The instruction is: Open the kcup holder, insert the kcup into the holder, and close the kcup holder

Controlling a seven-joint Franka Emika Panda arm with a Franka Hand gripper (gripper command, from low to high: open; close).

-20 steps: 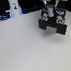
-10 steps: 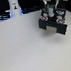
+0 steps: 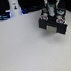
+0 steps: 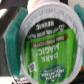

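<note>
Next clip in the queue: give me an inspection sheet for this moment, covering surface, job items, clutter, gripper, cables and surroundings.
Surface: white table, mostly bare.
Job's things: kcup holder not seen. kcup fills the wrist view, green and white lid facing the camera.
Clutter: white post with a blue light, at the back.
Grippers: gripper over the table; teal pads flank the kcup, apparently gripping it.
Cables: nothing seen.
Surroundings: dark background; detail unreadable.

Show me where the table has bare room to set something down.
The white table lies bare in front of the white post. The gripper hangs over it at the right.
</note>
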